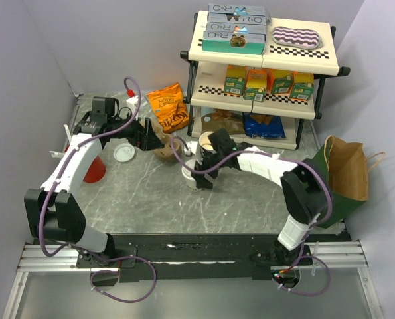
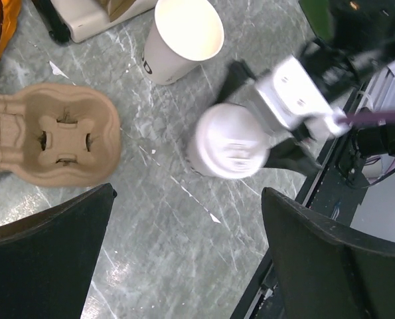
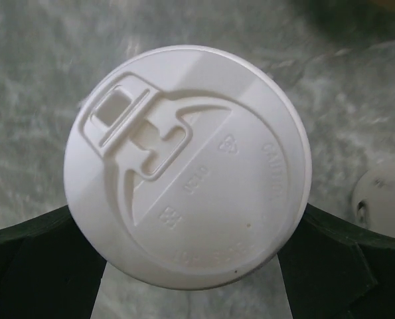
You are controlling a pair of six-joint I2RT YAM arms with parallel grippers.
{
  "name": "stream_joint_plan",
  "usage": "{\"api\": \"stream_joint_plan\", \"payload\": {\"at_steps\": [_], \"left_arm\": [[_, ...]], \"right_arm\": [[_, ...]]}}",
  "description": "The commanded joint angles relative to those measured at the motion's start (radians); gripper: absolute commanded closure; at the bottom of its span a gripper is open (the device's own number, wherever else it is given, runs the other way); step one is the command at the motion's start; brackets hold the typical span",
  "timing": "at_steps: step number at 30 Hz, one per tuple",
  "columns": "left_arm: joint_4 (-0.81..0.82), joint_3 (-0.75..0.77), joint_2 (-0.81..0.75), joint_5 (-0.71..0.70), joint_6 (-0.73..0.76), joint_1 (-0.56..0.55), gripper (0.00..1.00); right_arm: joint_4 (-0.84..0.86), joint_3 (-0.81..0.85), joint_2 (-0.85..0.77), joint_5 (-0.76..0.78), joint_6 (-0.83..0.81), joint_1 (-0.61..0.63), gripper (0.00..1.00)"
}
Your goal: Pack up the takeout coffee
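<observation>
Takeout coffee (image 2: pixel 227 141): 1, lidded. 1 open cup (image 2: pixel 182 40). 1 carrier (image 2: pixel 51 133).

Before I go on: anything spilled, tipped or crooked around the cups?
Nothing stands out. The lid looks seated level on the coffee, the open cup stands upright, and the carrier lies flat. No spills show.

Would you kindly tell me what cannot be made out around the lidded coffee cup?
Top view: the right claw covers the right side of the lidded cup.
Right wrist view: the lid hides the cup's wall beneath.
Left wrist view: the pulp carrier is cut off at the left edge; the lid's markings are blurred there.
</observation>
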Motion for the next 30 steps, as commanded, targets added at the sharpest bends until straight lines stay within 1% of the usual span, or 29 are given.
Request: {"api": "stream_joint_plan", "payload": {"at_steps": [1, 5, 7, 10, 15, 16, 19, 21, 25, 30], "left_arm": [[0.018, -0.002, -0.052, 0.040, -0.010, 0.020, 0.01], [0.017, -0.015, -0.069, 0.048, -0.015, 0.035, 0.01], [0.015, -0.032, -0.081, 0.055, -0.017, 0.044, 0.01], [0.021, -0.055, -0.092, 0.063, -0.023, 0.051, 0.00], [0.049, -0.080, -0.081, 0.075, -0.044, 0.051, 0.00], [0.072, -0.091, -0.075, 0.074, -0.070, 0.051, 0.00], [0.130, -0.117, -0.064, 0.039, -0.145, 0.049, 0.01], [0.159, -0.129, -0.052, -0.007, -0.168, 0.049, 0.01], [0.167, -0.115, -0.012, -0.058, -0.147, 0.049, 0.01], [0.196, -0.140, 0.012, -0.058, -0.187, 0.049, 0.01]], "right_arm": [[0.095, 0.136, 0.099, -0.033, 0.148, 0.005, 0.05], [0.169, 0.188, 0.169, 0.027, 0.222, 0.007, 0.05], [0.166, 0.234, 0.210, 0.039, 0.222, 0.008, 0.06], [0.172, 0.245, 0.233, 0.067, 0.222, 0.010, 0.07], [0.187, 0.207, 0.224, 0.087, 0.224, 0.013, 0.13], [0.192, 0.201, 0.221, 0.085, 0.228, 0.013, 0.14], [0.198, 0.190, 0.221, 0.079, 0.239, 0.013, 0.17], [0.204, 0.189, 0.224, 0.078, 0.242, 0.014, 0.20], [0.204, 0.187, 0.230, 0.056, 0.257, 0.011, 0.26], [0.241, 0.156, 0.215, 0.036, 0.274, 0.010, 0.36]]}}
